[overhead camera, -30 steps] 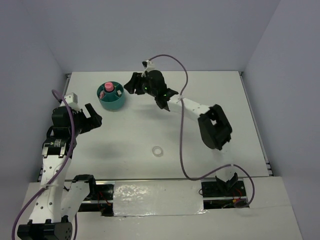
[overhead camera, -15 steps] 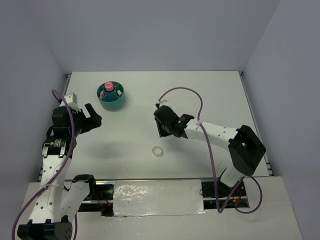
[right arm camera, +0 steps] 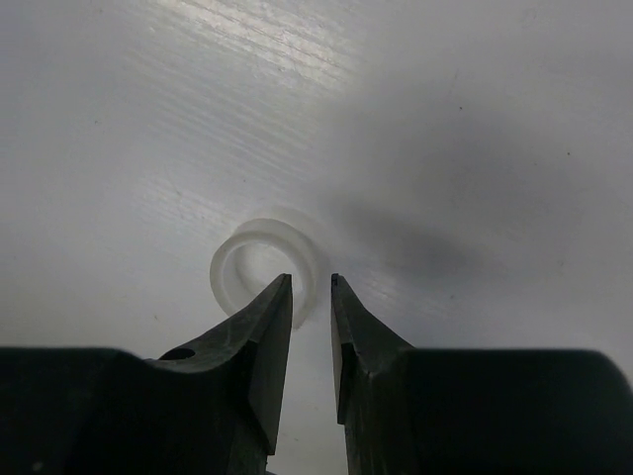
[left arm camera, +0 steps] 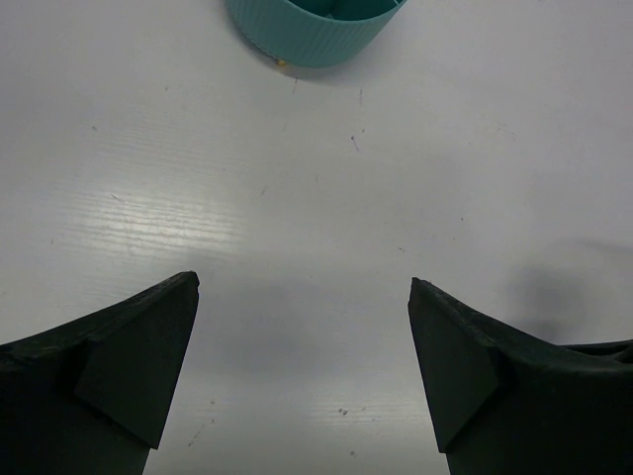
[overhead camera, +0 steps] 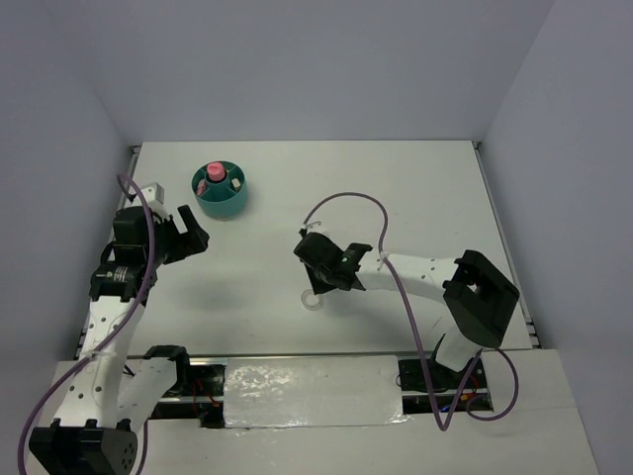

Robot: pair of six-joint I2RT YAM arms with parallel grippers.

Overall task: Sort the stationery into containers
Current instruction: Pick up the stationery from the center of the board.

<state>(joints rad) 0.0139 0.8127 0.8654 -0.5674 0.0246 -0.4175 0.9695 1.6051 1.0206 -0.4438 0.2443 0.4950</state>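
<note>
The clear-white tape ring [overhead camera: 313, 299] lies flat on the table near the front middle. My right gripper [overhead camera: 314, 290] is just above it, still coming down; in the right wrist view its jaws [right arm camera: 312, 287] have closed to a narrow gap above the tape ring's [right arm camera: 262, 231] right edge, not yet around its wall. The round teal organiser [overhead camera: 233, 206] stands at the back left with a pink stick [overhead camera: 213, 173] upright in it. My left gripper [overhead camera: 188, 234] hovers wide open in front of the organiser [left arm camera: 316, 40], its jaws [left arm camera: 304, 287] with nothing between them.
The white table [overhead camera: 415, 198] is boxed in by pale walls at the back and both sides. The right arm's purple cable [overhead camera: 346, 203] loops above the table's middle. A shiny tape strip [overhead camera: 312, 388] runs along the near edge between the arm bases.
My right arm swung from beside the organiser down to the tape ring, and its jaws narrowed above the ring. The left arm shifted slightly forward, still open.
</note>
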